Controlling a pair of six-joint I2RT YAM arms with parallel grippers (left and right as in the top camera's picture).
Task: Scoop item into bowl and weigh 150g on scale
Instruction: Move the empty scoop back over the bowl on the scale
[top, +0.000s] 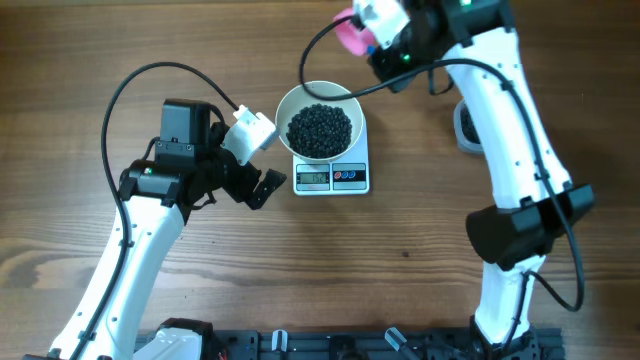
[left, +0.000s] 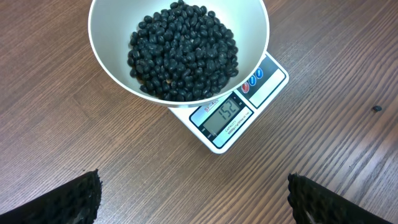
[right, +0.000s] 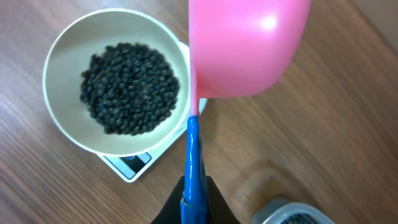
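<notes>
Beans (top: 320, 128) are sitting in the bowl (top: 320, 93) on the scale (top: 332, 177), left end effector (top: 261, 160) gaping wide, right end effector (right: 194, 199) gripping the pink scoop (right: 249, 43).

Overhead: fixed, high, straight down, whole table (top: 420, 290), scale (top: 332, 176) near centre. Left wrist: low and close, angled down at the scale's display side from its left. Right wrist: above, just beside the scale, looking down, pink scoop (right: 249, 46) filling the top. All three share scale and bowl (top: 287, 112).

Left jaws wide, right jaws clamped
</notes>
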